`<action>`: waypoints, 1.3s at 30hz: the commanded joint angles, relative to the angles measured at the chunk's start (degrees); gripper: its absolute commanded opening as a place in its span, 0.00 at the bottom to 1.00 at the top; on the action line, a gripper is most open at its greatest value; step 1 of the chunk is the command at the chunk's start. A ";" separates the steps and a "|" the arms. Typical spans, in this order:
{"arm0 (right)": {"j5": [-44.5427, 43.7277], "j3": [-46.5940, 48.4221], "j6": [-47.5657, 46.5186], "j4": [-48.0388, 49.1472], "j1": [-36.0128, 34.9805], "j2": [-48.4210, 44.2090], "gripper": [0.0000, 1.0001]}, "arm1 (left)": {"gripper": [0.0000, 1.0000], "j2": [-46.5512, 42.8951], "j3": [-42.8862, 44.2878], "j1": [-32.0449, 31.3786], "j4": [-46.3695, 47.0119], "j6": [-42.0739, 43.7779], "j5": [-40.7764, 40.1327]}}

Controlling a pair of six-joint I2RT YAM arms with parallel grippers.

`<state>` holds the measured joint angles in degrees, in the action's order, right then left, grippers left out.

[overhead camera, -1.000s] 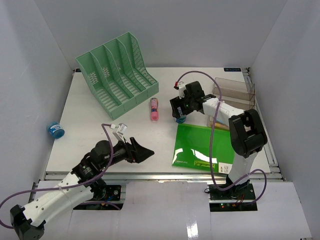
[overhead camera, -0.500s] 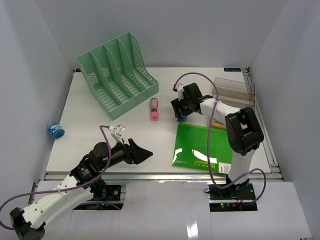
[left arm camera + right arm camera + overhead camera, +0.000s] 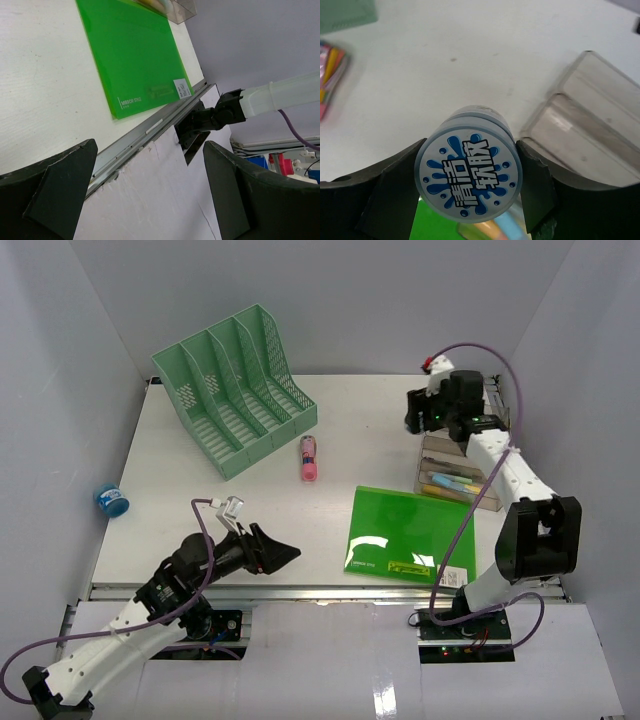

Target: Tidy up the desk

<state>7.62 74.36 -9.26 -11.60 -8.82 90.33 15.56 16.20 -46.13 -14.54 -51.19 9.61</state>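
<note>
The white desk [image 3: 200,500] carries most of the items. My right gripper [image 3: 417,418] hangs near the back right, beside a clear organizer [image 3: 470,455]. The right wrist view shows that gripper [image 3: 470,175] shut on a small round tub [image 3: 469,177], whose pale lid has a blue splash print, held above the desk [image 3: 445,60]. My left gripper [image 3: 290,552] hovers well above the front edge, open and with nothing in it. In the left wrist view its fingers [image 3: 55,200] frame the silver rail and the white board below it.
A green folder [image 3: 400,535] lies flat front right. A mint file rack [image 3: 235,385] stands back left. A pink marker pack [image 3: 309,458] lies mid-desk. The clear organizer holds highlighters [image 3: 450,483]. Another blue tub [image 3: 111,500] sits off the left edge.
My right gripper closed on the blue tub beside the folder's far corner and carried it up and to the back right, next to the organizer. The left arm drew back slightly.
</note>
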 commanded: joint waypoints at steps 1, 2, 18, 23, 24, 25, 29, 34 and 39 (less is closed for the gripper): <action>1.54 3.42 4.14 4.60 7.88 2.70 0.08 | 0.98 -1.04 -0.73 0.25 -0.72 -0.42 -0.34; 2.08 3.92 5.27 5.17 9.61 3.63 0.08 | 0.98 -1.17 -0.73 0.25 -0.82 -0.46 -0.44; 2.54 10.54 12.22 8.06 15.80 16.95 0.09 | 0.98 -1.03 -0.41 0.25 -2.25 0.18 -0.93; 1.69 11.52 12.82 8.44 16.36 18.59 0.13 | 0.98 -1.17 -0.12 0.25 -2.66 0.16 -0.95; 1.29 11.59 12.86 8.44 16.54 18.81 0.14 | 0.98 -1.31 -0.12 0.25 -2.77 0.13 -0.99; 0.93 11.59 12.93 8.44 16.62 19.02 0.15 | 0.98 -1.52 -0.12 0.25 -2.91 0.12 -0.99; -0.16 11.34 13.15 8.53 17.23 19.25 0.17 | 0.98 -1.93 -0.19 0.25 -3.36 0.05 -1.08; -3.55 10.28 12.67 8.44 17.51 19.19 0.30 | 0.98 -1.94 0.01 0.25 -3.55 0.07 -1.21; -7.25 9.51 11.79 7.78 17.92 19.06 0.51 | 0.98 -1.91 0.64 0.25 -4.81 -0.19 -2.41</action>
<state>4.41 82.94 2.82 -7.12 8.57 110.41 13.98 15.49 -46.13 -17.44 -51.51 8.93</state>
